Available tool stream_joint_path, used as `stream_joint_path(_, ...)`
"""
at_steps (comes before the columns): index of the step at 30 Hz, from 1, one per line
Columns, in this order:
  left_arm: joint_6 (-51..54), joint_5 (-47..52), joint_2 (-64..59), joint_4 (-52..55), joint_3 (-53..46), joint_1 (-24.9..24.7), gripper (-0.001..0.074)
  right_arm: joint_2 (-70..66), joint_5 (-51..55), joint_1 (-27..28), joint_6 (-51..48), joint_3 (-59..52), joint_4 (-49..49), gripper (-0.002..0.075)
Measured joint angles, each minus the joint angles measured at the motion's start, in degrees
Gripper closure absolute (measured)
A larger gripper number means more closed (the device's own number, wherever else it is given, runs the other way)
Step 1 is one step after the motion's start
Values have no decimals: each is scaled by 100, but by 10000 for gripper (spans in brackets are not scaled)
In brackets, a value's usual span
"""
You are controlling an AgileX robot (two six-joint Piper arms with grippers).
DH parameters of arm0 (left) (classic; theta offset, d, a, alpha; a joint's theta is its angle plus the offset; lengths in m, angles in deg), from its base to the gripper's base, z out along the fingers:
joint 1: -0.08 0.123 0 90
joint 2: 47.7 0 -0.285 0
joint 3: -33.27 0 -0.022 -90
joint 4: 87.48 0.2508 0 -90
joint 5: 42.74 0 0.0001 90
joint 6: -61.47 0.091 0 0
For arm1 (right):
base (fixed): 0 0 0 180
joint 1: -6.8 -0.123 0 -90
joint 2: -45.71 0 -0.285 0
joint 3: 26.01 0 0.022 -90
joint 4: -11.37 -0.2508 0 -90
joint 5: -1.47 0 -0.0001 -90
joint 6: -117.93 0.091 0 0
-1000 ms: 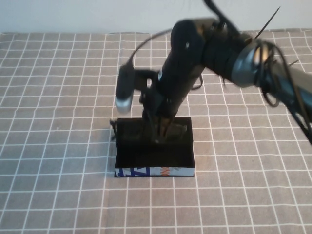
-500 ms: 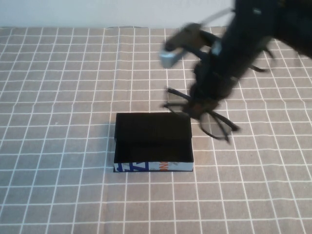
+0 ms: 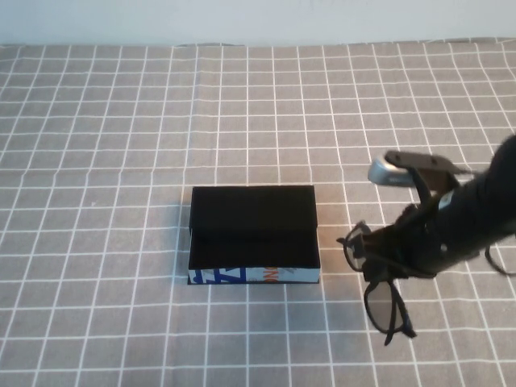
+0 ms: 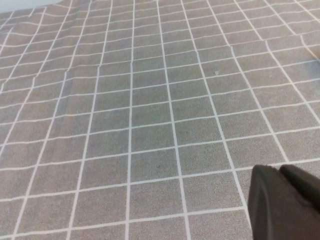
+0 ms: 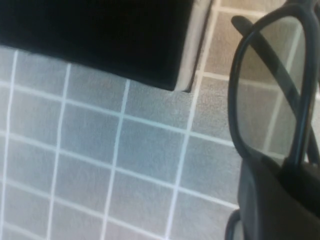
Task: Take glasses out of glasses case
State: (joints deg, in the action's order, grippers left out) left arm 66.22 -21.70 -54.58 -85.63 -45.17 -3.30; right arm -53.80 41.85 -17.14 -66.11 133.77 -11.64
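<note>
The glasses case (image 3: 252, 211) is an open black box in the middle of the table, its printed blue, white and orange side facing the front. Nothing shows inside it. My right gripper (image 3: 393, 254) is to the right of the case, shut on the black glasses (image 3: 380, 302), which hang from it above the cloth with one lens pointing down. In the right wrist view the glasses' frame (image 5: 239, 95) sits beside my right gripper (image 5: 292, 172), with the case's corner (image 5: 100, 35) close by. My left gripper (image 4: 286, 202) is shut and empty over bare cloth, out of the high view.
A grey checked tablecloth (image 3: 97, 145) covers the whole table. A pale wall runs along the far edge (image 3: 242, 20).
My right arm has lifted the glasses out of the case and carried them right and toward the front. The case has stayed in place.
</note>
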Motion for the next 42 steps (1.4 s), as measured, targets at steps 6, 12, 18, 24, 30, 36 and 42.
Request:
stream_joint_path(6,0,0,0,0,0,0,740,-13,-703,0,49,-496,-357,687)
stream_joint_path(12,0,0,0,0,0,0,739,-309,-850,0,61,-495,-371,617)
stream_joint_path(18,0,0,0,0,0,0,739,-418,-915,0,61,-495,-350,407)
stream_joint_path(24,0,0,0,0,0,0,739,-330,-721,0,61,-495,-191,360)
stream_joint_path(30,0,0,0,0,0,0,739,281,-92,0,181,-495,212,445)
stream_joint_path(36,0,0,0,0,0,0,739,1476,583,0,193,-495,648,661)
stream_joint_path(42,0,0,0,0,0,0,739,2930,1158,0,47,-647,869,736)
